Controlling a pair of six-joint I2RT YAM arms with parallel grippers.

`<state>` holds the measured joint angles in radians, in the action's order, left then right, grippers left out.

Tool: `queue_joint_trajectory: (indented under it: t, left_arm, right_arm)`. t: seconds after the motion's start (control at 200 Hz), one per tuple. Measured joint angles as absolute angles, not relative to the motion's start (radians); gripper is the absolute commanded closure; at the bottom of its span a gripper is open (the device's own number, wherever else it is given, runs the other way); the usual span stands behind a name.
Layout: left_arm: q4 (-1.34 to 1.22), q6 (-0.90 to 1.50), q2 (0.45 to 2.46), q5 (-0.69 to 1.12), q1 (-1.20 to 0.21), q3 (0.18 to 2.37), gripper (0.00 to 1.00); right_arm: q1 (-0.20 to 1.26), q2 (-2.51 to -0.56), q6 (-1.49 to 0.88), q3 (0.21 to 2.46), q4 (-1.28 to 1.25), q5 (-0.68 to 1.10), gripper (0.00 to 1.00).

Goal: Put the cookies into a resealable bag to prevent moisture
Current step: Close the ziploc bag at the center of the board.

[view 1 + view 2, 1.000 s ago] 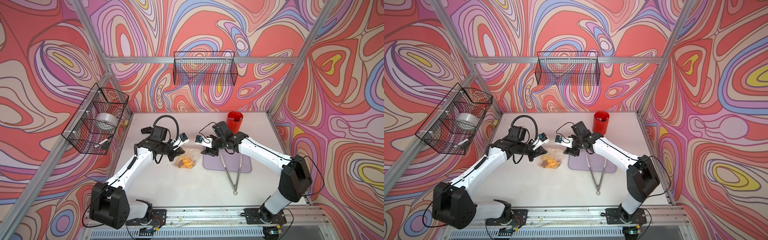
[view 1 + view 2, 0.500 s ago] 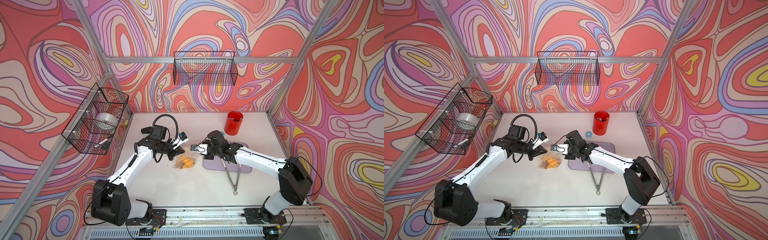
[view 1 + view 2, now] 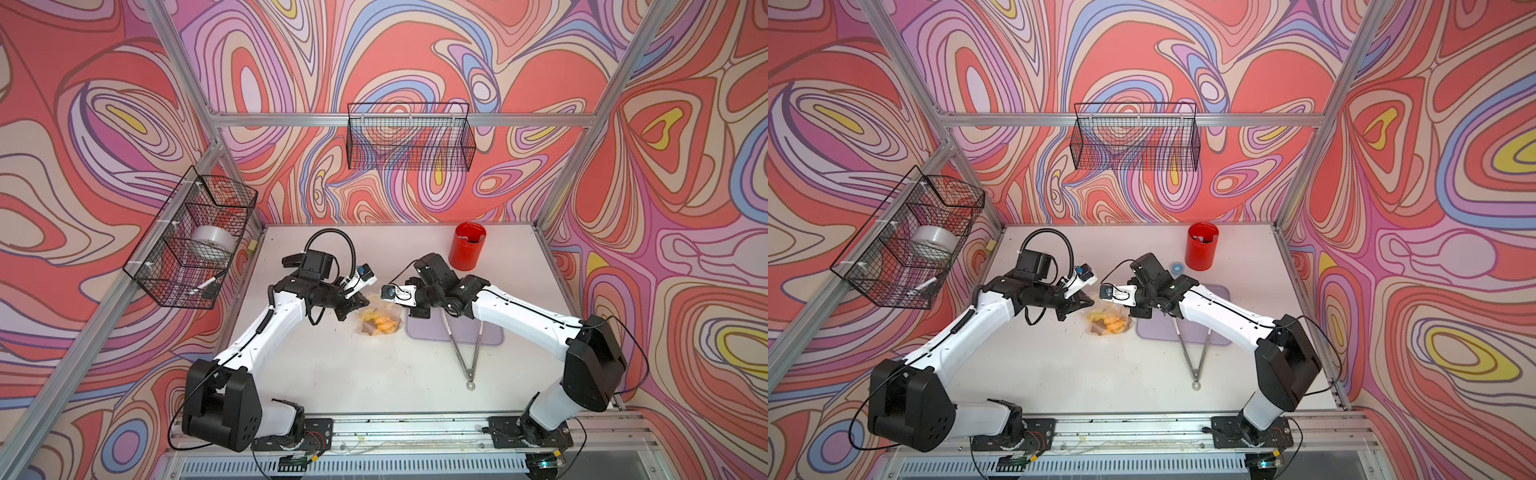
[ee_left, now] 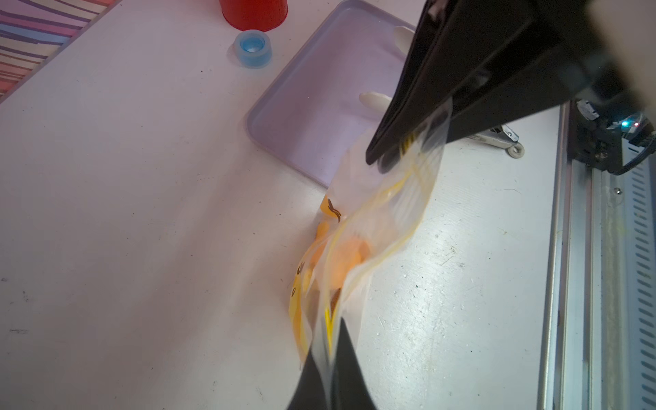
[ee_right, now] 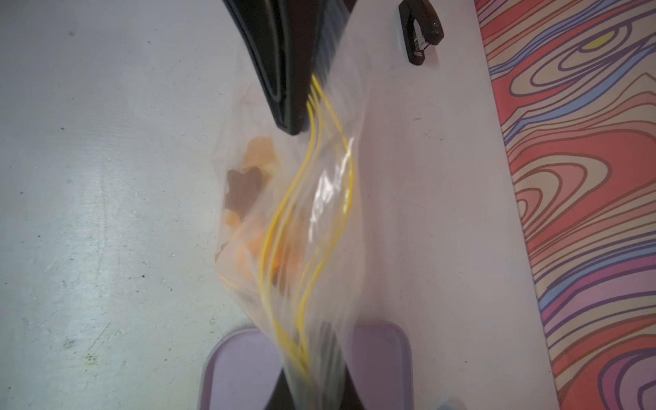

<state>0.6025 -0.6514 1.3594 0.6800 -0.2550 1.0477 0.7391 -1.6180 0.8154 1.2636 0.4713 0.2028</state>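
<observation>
- Left claw (image 4: 328,365) clamped tight on one end of bag (image 4: 376,227); right claw (image 5: 316,383) pinches the other end.
- Bag clear, crinkly, yellow zip lines, mouth gaping, beside purple tray (image 4: 284,117).
- Orange, brown cookies (image 3: 380,324) inside.

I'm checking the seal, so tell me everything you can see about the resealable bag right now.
The resealable bag is clear, crinkly plastic with yellow zip lines along its mouth. The mouth faces up, stretched between the left hand and right hand, each pinching one end; the lines gape apart midway, so it is unsealed. Orange and brown cookies sit in its sagging bottom, which seems to rest on the table beside the lavender tray.
</observation>
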Motion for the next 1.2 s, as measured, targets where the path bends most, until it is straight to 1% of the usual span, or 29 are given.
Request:
queue_joint_trajectory:
  t: [0.145,0.165,0.22,0.245,0.275,0.32,0.345,0.436,0.506,0.551,0.641,0.821,0.916,0.931,0.986,1.026,1.057,1.082,1.107,1.127,1.182,1.202]
  left_arm:
    - [0.603,-0.651,1.359,0.680,-0.255,1.048,1.00]
    - [0.603,-0.651,1.359,0.680,-0.255,1.048,1.00]
    - [0.603,-0.652,1.359,0.679,-0.255,1.048,1.00]
    - [0.603,-0.652,1.359,0.679,-0.255,1.048,1.00]
    - [0.603,-0.652,1.359,0.678,-0.255,1.048,1.00]
    - [0.603,-0.652,1.359,0.676,-0.255,1.048,1.00]
    - [0.603,-0.653,1.360,0.676,-0.255,1.048,1.00]
    - [0.603,-0.654,1.366,0.672,-0.255,1.048,1.00]
    - [0.603,-0.654,1.373,0.671,-0.255,1.048,1.00]
    - [0.603,-0.654,1.376,0.670,-0.255,1.048,1.00]
    - [0.603,-0.654,1.379,0.669,-0.255,1.048,1.00]
    - [0.603,-0.654,1.379,0.669,-0.255,1.048,1.00]
    - [0.602,-0.653,1.379,0.664,-0.255,1.048,1.00]
    - [0.601,-0.651,1.379,0.662,-0.255,1.048,0.97]
    - [0.591,-0.646,1.379,0.661,-0.255,1.047,0.77]
    - [0.579,-0.638,1.376,0.653,-0.256,1.046,0.65]
    - [0.564,-0.628,1.369,0.643,-0.255,1.039,0.60]
    - [0.551,-0.623,1.361,0.634,-0.254,1.030,0.59]
    - [0.537,-0.616,1.350,0.626,-0.253,1.018,0.60]
    - [0.526,-0.606,1.341,0.620,-0.251,1.005,0.63]
    - [0.500,-0.593,1.312,0.606,-0.249,0.968,0.83]
    - [0.492,-0.583,1.301,0.601,-0.249,0.956,0.92]
  right_arm:
    - [0.738,-1.618,0.814,1.263,0.456,0.170,0.81]
    - [0.738,-1.618,0.814,1.263,0.452,0.168,0.83]
    - [0.738,-1.618,0.812,1.260,0.439,0.163,0.93]
    - [0.738,-1.618,0.815,1.258,0.434,0.162,0.94]
    - [0.738,-1.618,0.818,1.257,0.433,0.160,0.93]
    - [0.738,-1.618,0.818,1.257,0.434,0.153,0.85]
    - [0.738,-1.618,0.820,1.257,0.434,0.149,0.83]
    - [0.738,-1.612,0.823,1.256,0.435,0.135,0.82]
    - [0.738,-1.599,0.829,1.254,0.435,0.124,0.86]
    - [0.738,-1.587,0.831,1.251,0.435,0.117,0.92]
    - [0.738,-1.573,0.844,1.250,0.443,0.107,1.00]
    - [0.738,-1.573,0.856,1.250,0.463,0.101,1.00]
    - [0.729,-1.573,0.854,1.252,0.486,0.136,1.00]
    - [0.725,-1.573,0.850,1.254,0.492,0.149,1.00]
    - [0.708,-1.574,0.842,1.266,0.512,0.186,1.00]
    - [0.695,-1.574,0.835,1.278,0.530,0.204,1.00]
    - [0.683,-1.574,0.831,1.290,0.550,0.215,1.00]
    - [0.673,-1.574,0.827,1.299,0.564,0.222,1.00]
    - [0.664,-1.574,0.824,1.308,0.577,0.228,1.00]
    - [0.658,-1.575,0.821,1.314,0.586,0.231,1.00]
    - [0.645,-1.575,0.817,1.326,0.606,0.237,1.00]
    - [0.643,-1.576,0.817,1.328,0.610,0.240,1.00]
